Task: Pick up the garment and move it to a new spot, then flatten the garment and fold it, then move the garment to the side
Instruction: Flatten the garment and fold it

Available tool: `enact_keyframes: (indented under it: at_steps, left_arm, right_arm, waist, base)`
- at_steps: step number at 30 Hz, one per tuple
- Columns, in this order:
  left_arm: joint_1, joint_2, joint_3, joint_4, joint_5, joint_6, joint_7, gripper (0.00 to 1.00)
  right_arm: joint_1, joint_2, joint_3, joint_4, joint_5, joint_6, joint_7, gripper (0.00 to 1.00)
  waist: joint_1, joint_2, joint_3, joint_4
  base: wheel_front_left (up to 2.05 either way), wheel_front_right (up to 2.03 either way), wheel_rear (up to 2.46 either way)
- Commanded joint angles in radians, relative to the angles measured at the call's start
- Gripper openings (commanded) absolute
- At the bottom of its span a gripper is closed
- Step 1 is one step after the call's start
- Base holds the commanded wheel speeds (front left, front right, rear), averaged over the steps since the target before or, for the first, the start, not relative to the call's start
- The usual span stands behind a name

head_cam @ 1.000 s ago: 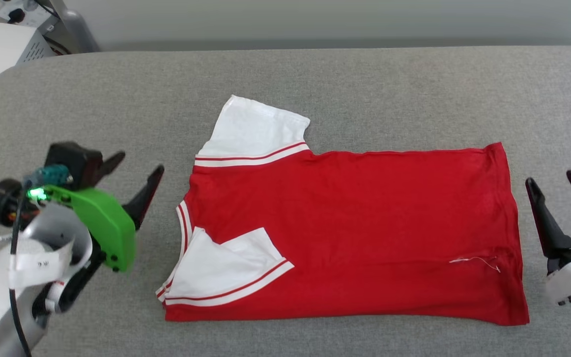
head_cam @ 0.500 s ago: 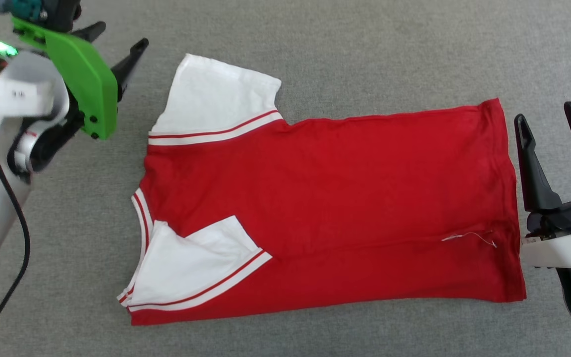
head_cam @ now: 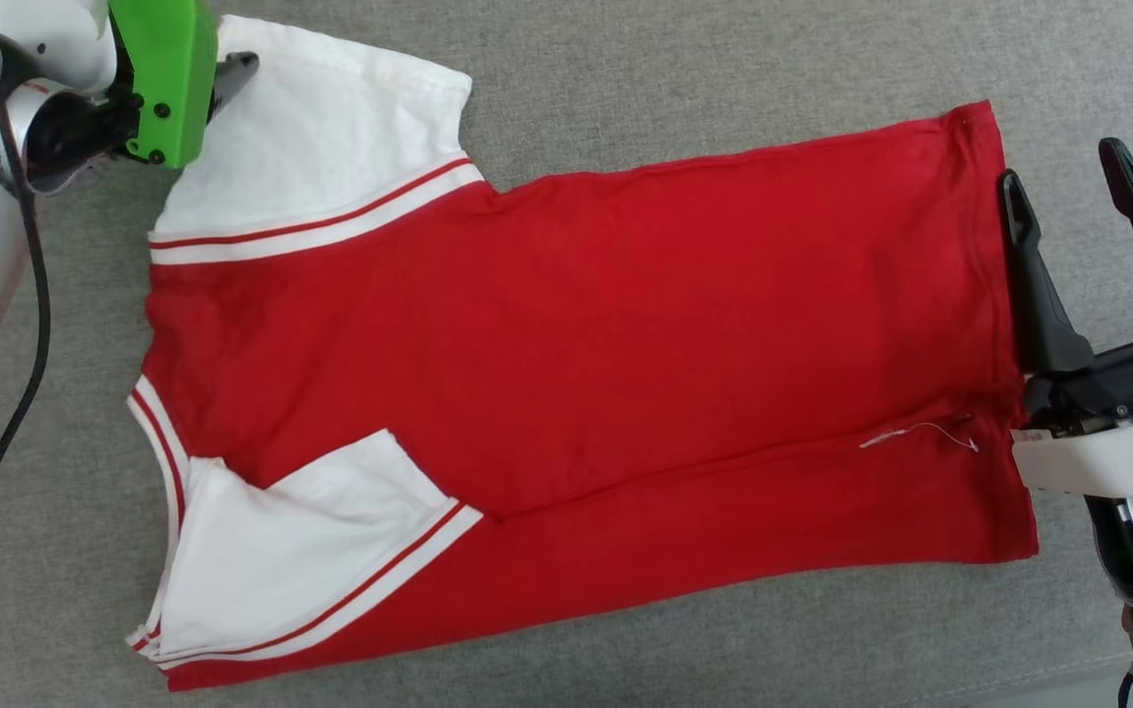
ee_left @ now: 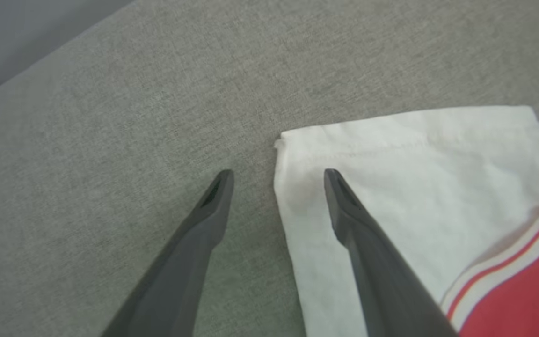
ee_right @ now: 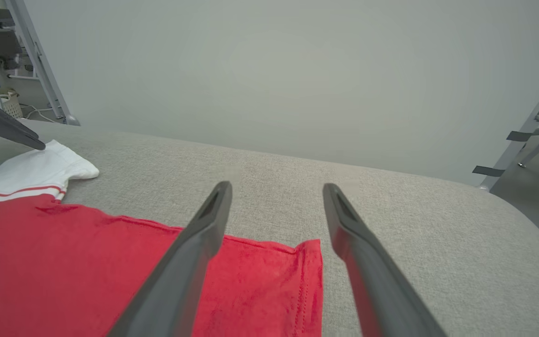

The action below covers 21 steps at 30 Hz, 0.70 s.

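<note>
Left tool (ee_left: 276, 174) high on the left, right tool (head_cam: 1060, 162) far right, both spread wide.

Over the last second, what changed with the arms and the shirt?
The left gripper reached forward to the corner of the far white sleeve; the right gripper moved up to the hem. Both stay open, holding nothing. The garment lies as before; the camera dipped closer.

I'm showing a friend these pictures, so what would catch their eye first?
The bright red T-shirt with white sleeves, spread across the gray surface, stands out first. The open left claw straddles the edge of the far sleeve by a green cover; the open right claw sits at the hem.
</note>
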Motion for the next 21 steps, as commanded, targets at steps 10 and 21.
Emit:
enact_keyframes:
  at_steps: [10, 21]
  left_arm:
    - [0.023, -0.005, -0.095, 0.043, -0.023, -0.017, 0.056, 0.00]
    - [0.014, 0.017, -0.140, -0.042, -0.001, -0.018, -0.191, 0.00]
  right_arm:
    - [-0.053, -0.014, 0.002, 0.044, 0.015, -0.001, -0.027, 1.00]
    - [-0.164, -0.197, -0.001, 0.062, 0.070, -0.001, 0.106, 1.00]
  waist:
    - [-0.0002, 0.0000, 0.039, -0.028]
    - [-0.0002, 0.0000, -0.061, 0.032]
  base:
    - [0.00, 0.00, 0.00]
    - [0.00, 0.00, 0.00]
